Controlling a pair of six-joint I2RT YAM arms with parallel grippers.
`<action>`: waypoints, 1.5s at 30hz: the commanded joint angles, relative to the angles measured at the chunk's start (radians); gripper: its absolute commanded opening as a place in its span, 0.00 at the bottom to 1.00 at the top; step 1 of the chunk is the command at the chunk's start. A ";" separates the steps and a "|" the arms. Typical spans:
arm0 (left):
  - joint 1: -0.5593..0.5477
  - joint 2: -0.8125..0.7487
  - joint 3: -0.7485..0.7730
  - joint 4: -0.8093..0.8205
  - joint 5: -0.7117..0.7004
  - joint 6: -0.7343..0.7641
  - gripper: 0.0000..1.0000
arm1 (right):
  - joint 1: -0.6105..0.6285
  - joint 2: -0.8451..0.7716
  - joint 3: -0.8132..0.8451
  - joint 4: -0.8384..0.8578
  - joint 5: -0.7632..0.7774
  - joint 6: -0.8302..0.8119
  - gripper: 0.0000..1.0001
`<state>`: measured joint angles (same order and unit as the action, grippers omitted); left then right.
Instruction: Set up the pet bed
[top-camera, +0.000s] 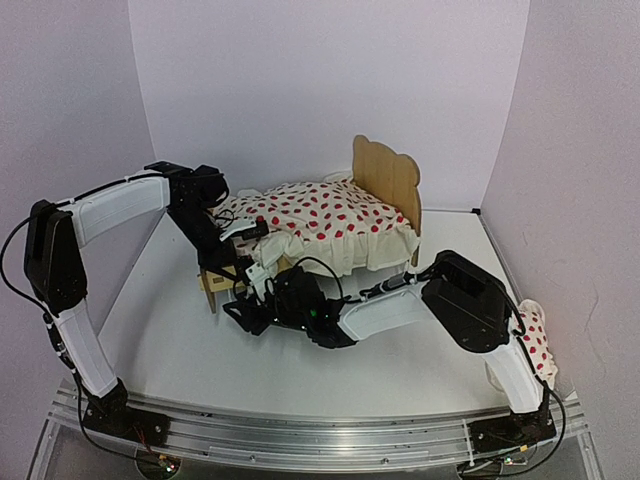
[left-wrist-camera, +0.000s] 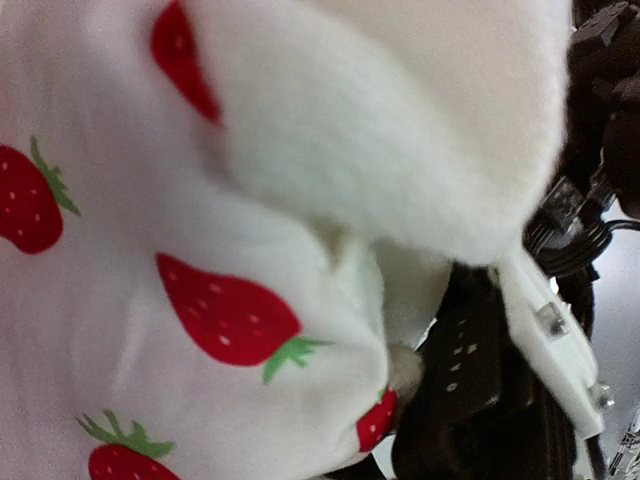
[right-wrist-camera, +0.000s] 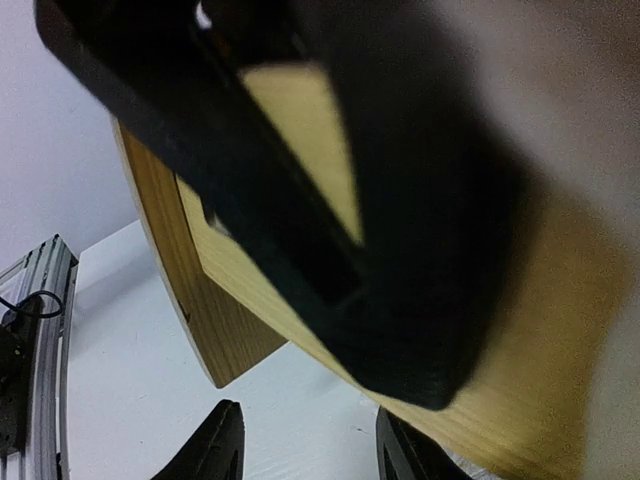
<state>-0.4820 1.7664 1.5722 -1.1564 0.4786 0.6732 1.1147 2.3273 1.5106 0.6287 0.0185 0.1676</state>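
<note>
Bed (top-camera: 388, 182) lies aslant on the table (top-camera: 165, 335). Its long axis runs from the low footboard (top-camera: 212, 284), close by both claws, out to the wavy headboard (top-camera: 372, 165), well beyond them on the far right. So the head end points away from your claws and the foot end meets them.

Your right claw (top-camera: 252, 296) sits low, just at the footboard. In its wrist view the two fingertips (right-wrist-camera: 218, 448) stand apart with bare table between them, so it holds nothing, and the footboard's wood (right-wrist-camera: 540, 380) rises just ahead. A blurred black part (right-wrist-camera: 400, 250) crosses close in front of that camera; you cannot tell what it is.

Your left claw (top-camera: 247, 232) is just above the right one, at the foot edge of the duvet (top-camera: 320, 215). The duvet is draped over most of the bed but leaves its base bare at the foot end. In the left wrist view the strawberry cloth (left-wrist-camera: 150, 250) fills nearly everything, so you cannot tell whether this claw is spread or pinching cloth.

The pillow (top-camera: 536, 345) lies far to the right of your right claw, beside the right arm's lower link.
</note>
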 joint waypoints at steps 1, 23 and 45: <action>0.008 -0.058 0.092 0.028 0.116 -0.119 0.00 | 0.014 0.063 0.074 0.048 0.040 0.022 0.44; -0.003 -0.051 0.154 0.018 0.220 -0.208 0.00 | 0.016 0.198 0.228 0.128 0.436 -0.034 0.17; 0.042 0.028 -0.058 0.289 -0.024 -0.049 0.00 | 0.050 -0.071 -0.159 -0.015 0.145 -0.018 0.00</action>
<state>-0.4816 1.7772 1.5225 -1.0617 0.4613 0.6358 1.1526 2.2707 1.3804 0.7067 0.2494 0.0953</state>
